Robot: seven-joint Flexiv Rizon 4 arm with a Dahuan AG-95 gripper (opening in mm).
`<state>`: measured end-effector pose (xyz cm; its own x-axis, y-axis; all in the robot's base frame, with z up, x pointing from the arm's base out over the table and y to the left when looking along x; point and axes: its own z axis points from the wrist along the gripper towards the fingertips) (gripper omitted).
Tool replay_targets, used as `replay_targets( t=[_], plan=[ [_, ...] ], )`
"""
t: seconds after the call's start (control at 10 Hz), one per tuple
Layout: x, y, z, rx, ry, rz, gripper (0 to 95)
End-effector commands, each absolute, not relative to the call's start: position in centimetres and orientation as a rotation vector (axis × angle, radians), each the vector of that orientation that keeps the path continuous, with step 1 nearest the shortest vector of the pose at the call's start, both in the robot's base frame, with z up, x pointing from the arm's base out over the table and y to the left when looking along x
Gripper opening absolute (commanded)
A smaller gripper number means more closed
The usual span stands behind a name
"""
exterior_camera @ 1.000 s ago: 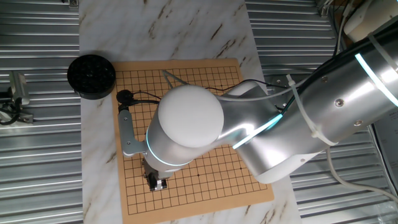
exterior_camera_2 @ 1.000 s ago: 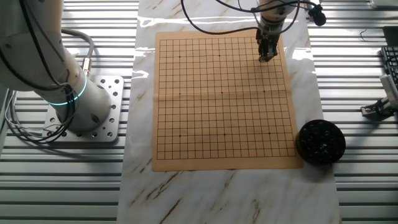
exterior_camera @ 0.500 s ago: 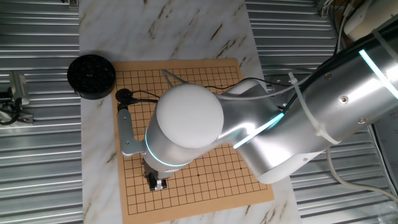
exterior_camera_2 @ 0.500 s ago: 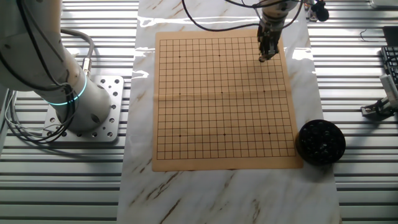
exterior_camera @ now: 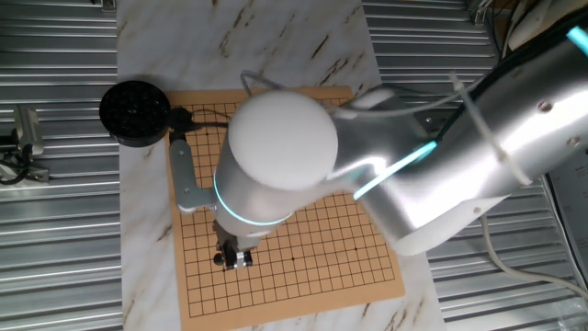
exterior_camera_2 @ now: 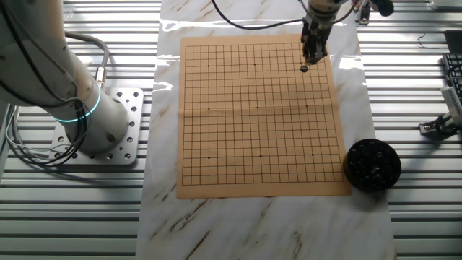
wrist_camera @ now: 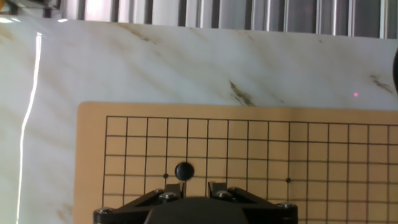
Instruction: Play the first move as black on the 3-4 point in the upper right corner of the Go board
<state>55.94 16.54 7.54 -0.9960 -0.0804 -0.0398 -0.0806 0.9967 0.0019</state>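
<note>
Marble table (exterior_camera_2: pixel 253 231), one board (exterior_camera_2: pixel 245 144), one black stone (wrist_camera: pixel 184 170), tool (wrist_camera: pixel 189 186) seemingly parted, empty.

A white marble-patterned sheet (exterior_camera_2: pixel 216 224) with brown veins runs as a strip across a table of ribbed metal slats (exterior_camera_2: pixel 419 217). A tan wooden Go board (exterior_camera_2: pixel 253 144) lies flat on the marble, filling most of its width. A round black ribbed bowl (exterior_camera_2: pixel 371 165) sits just beside the board's corner, at the marble's edge. A perforated metal base plate (exterior_camera_2: pixel 123 126) rests on the slats, carrying the arm's base.
</note>
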Motion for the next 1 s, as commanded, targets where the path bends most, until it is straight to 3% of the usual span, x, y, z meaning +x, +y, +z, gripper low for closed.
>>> replay_targets(
  t=[0.1, 1.0],
  plan=[
    [56.05, 16.59, 7.3, -0.125, 3.086, -0.014, 19.0],
    [56.05, 16.6, 7.31, -0.166, 3.102, -0.034, 19.0]
  ],
)
